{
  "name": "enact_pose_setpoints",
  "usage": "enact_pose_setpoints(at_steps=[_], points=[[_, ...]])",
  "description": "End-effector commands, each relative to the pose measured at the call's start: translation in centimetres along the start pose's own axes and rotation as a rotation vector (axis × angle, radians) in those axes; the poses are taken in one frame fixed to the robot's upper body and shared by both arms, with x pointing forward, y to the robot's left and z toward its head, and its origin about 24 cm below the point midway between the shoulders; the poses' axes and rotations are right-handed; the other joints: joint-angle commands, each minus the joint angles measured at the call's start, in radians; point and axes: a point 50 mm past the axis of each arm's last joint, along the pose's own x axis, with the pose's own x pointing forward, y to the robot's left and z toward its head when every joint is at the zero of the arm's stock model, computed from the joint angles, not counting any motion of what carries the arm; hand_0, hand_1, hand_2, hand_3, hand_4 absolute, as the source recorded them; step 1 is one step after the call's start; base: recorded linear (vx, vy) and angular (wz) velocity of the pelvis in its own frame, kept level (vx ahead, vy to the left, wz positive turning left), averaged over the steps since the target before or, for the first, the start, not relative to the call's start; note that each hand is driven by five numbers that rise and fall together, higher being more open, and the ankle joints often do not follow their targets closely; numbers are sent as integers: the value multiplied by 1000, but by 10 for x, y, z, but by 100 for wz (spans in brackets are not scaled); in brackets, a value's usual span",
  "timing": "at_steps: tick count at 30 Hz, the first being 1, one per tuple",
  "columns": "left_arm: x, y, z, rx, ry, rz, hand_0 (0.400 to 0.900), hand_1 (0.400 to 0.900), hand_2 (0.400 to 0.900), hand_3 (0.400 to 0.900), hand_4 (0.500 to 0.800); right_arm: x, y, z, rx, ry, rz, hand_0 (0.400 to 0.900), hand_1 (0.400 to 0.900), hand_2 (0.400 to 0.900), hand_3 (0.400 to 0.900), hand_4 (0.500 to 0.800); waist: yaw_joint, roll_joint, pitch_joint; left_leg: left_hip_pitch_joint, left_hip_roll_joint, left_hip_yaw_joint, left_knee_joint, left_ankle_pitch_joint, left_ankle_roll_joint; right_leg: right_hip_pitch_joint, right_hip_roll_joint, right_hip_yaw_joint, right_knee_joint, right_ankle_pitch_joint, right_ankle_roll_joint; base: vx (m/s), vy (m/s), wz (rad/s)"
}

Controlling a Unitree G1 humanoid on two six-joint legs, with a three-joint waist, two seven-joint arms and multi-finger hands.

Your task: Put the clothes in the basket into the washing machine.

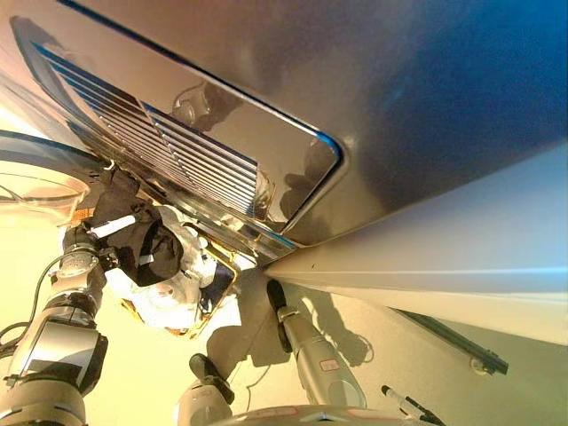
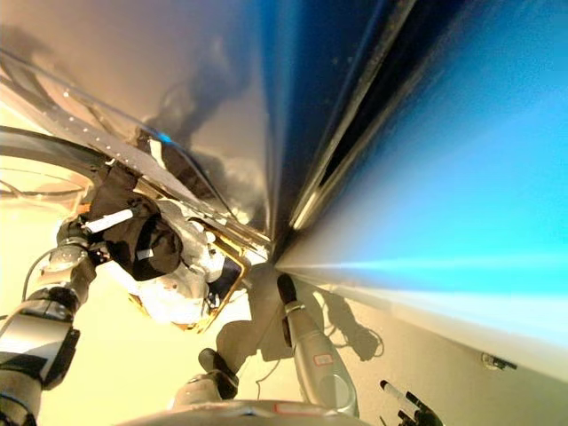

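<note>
Close overhead looms the grey metal washing machine (image 1: 399, 106) with its ribbed panel. Below it, the robot's left hand (image 1: 142, 248) has its fingers curled round dark black clothing (image 1: 164, 244), held over pale garments in the yellow-rimmed basket (image 1: 217, 297) on the floor. Lower right, the right hand (image 1: 413, 408) shows only partly; I cannot tell its fingers' state.

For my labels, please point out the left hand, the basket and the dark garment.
left hand (image 1: 133, 238), left eye view, on the back of the hand.
basket (image 1: 216, 288), left eye view, on its rim.
dark garment (image 2: 114, 197), right eye view, on the cloth above the hand.
</note>
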Motion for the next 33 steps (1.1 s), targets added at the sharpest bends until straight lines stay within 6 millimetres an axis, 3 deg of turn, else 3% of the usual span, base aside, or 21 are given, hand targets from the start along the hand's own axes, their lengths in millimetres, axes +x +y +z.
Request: enact_pose_setpoints(at_steps=[1, 5, 14, 27, 28, 33], points=[[1, 37, 90, -221, -345, 137, 400, 400, 400, 400, 500, -18, -80, -25, -38, 57, -199, 900, 900, 900, 900, 800, -58, 105, -48, -27, 8, -1, 65, -49, 83, 23, 28, 103, -85, -40, 100, 28, 20, -11], [-2, 32, 109, -229, -407, 120, 400, 400, 400, 400, 500, -20, -83, -31, -29, 64, -203, 900, 900, 900, 900, 800, -71, 91, -58, -24, 14, 15, 59, -41, 76, 20, 41, 126, -94, -29, 100, 29, 0, -17], [-4, 35, 127, -248, -455, 133, 400, 400, 400, 400, 500, -26, -92, -42, -39, 93, -219, 900, 900, 900, 900, 800, -112, 63, -92, 41, 54, 88, 21, 18, 30, 25, 95, 163, -88, -45, 86, 56, -42, -26], [-10, 23, 144, -287, -539, 118, 400, 400, 400, 400, 500, -34, -110, -49, -77, 101, -253, 900, 900, 900, 900, 800, -149, 71, -120, 60, 73, 97, -44, 109, -19, 13, 131, 150, -85, -66, 73, 49, -49, -6], [-11, 21, 146, -287, -548, 115, 900, 900, 900, 900, 800, -35, -110, -50, -79, 102, -256, 900, 900, 900, 900, 800, -150, 73, -122, 58, 74, 94, -49, 118, -22, 11, 132, 147, -84, -67, 72, 37, -47, 4], [-11, 11, 140, -261, -539, 83, 900, 900, 900, 900, 800, -34, -104, -52, -93, 95, -245, 900, 900, 900, 900, 800, -149, 86, -130, 53, 76, 81, -66, 131, -24, 7, 131, 132, -81, -77, 67, 32, -30, 7]])
